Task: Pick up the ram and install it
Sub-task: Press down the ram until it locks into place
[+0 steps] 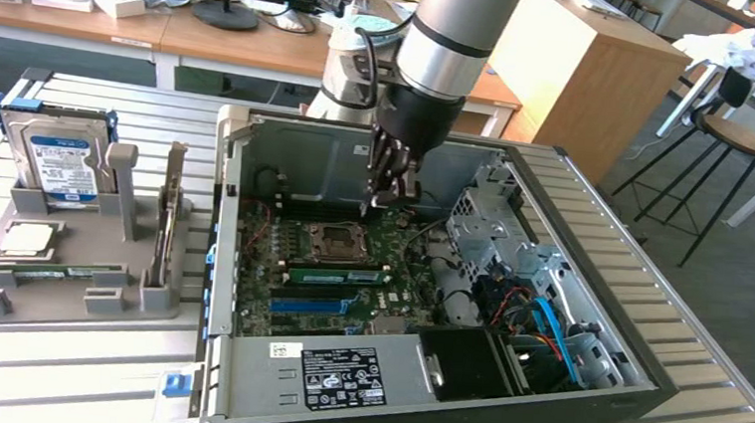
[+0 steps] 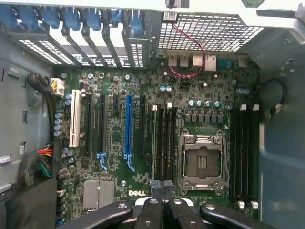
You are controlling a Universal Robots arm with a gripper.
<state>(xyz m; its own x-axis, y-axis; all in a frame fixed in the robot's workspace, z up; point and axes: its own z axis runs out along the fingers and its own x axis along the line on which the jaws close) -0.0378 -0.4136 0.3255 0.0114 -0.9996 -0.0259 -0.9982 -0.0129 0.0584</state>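
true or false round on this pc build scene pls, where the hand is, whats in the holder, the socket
1. The hand is down inside the open black-and-silver computer case, above the green motherboard. True.
2. The hand's fingers are spread wide apart. False: they are shut together.
3. A boxy silver hard drive with a blue-white label stands upright in the grey plastic holder on the exterior view's left. True.
4. A large cooler with a fan covers the square metal-framed processor socket. False: the socket is uncovered, with its metal frame in plain sight.
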